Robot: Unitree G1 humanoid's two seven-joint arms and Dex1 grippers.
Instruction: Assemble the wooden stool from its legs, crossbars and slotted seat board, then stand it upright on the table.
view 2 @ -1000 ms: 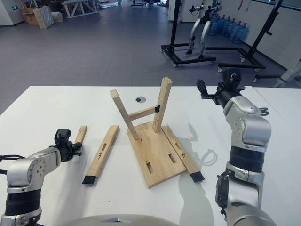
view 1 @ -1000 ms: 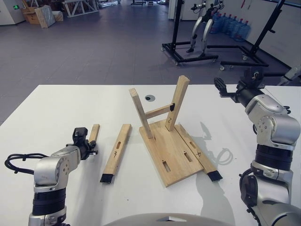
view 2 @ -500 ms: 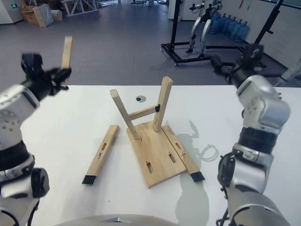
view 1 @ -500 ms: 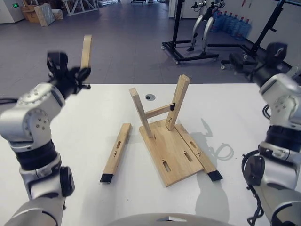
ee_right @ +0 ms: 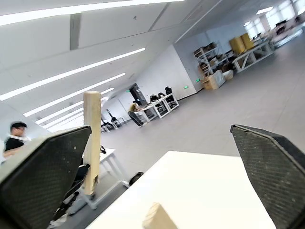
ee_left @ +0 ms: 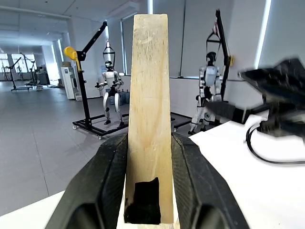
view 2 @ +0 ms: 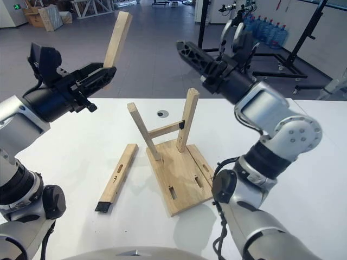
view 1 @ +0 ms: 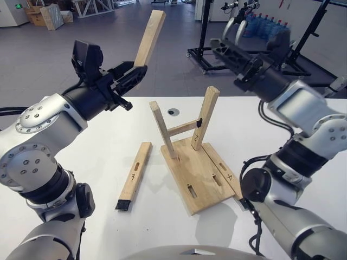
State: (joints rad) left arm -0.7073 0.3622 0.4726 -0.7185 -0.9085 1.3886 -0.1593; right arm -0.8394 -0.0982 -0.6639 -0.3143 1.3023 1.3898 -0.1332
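Note:
The slotted seat board [view 1: 198,174] lies flat on the white table [view 1: 81,146]. Two legs [view 1: 162,130] [view 1: 205,116] stand tilted in it, joined by a crossbar [view 1: 182,128]. A loose slotted leg [view 1: 135,173] lies left of the board, and another [view 1: 227,177] lies along its right edge. My left gripper [view 1: 129,75] is raised high at the left, shut on a short wooden piece [view 1: 150,33] that points upward; the left wrist view has this piece [ee_left: 147,95] between the fingers [ee_left: 107,181]. My right gripper [view 2: 191,53] hangs open above the standing legs, holding nothing.
A round grommet hole [view 1: 173,112] sits in the table behind the stool parts. Black frames on wheels [view 1: 217,57] and other robots stand on the floor beyond the far edge. Bare table lies left of the loose leg and in front of the board.
My left gripper has lifted the short wooden piece off the table and carried it up and rightward. My right arm has risen and swung leftward, over the standing legs.

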